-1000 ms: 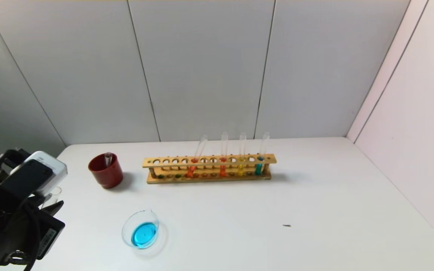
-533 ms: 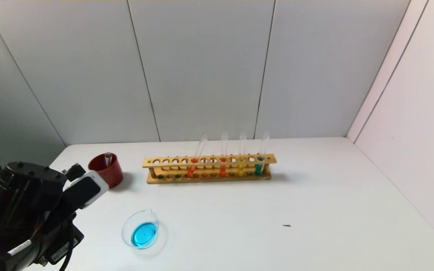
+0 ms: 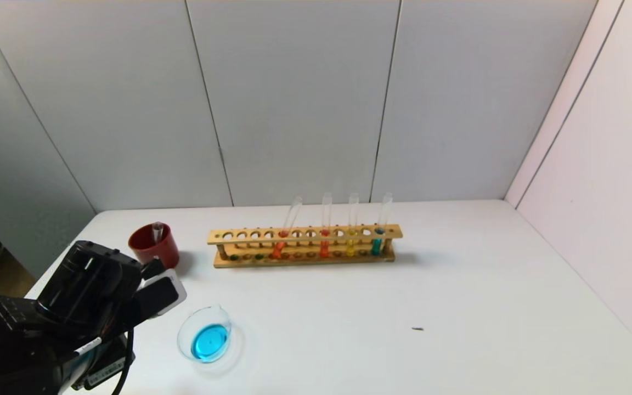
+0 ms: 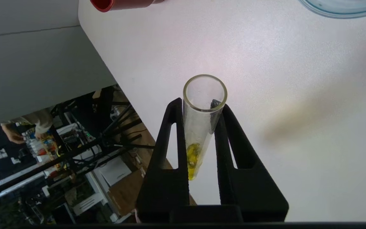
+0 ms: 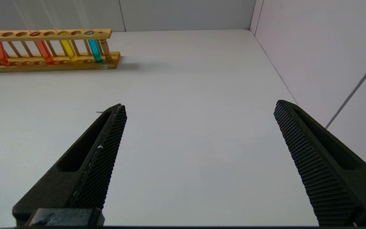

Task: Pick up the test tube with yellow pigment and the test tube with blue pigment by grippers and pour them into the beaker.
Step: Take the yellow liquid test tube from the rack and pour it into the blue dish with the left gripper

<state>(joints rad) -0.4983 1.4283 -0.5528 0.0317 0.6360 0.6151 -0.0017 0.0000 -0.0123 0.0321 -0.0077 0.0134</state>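
My left gripper [image 4: 200,105] is shut on a test tube with yellow pigment [image 4: 199,127]; the yellow liquid lies near the tube's base, and its open mouth points toward the wrist camera. In the head view this gripper [image 3: 157,291] hangs over the table's front left, just left of the beaker [image 3: 204,333], which holds blue liquid. The beaker's rim shows in the left wrist view [image 4: 345,8]. Another yellow tube [image 3: 351,233] and a blue tube [image 3: 379,236] stand in the wooden rack [image 3: 305,244]. My right gripper [image 5: 199,106] is open and empty over bare table.
A dark red cup [image 3: 154,247] with a clear tube in it stands left of the rack, behind my left gripper. Two orange-red tubes [image 3: 324,241] stand in the rack. A small dark speck [image 3: 417,329] lies on the table. Walls close the back and right.
My left gripper has moved down and turned with the yellow tube, staying over the table's front left near the beaker. Nothing else has moved.
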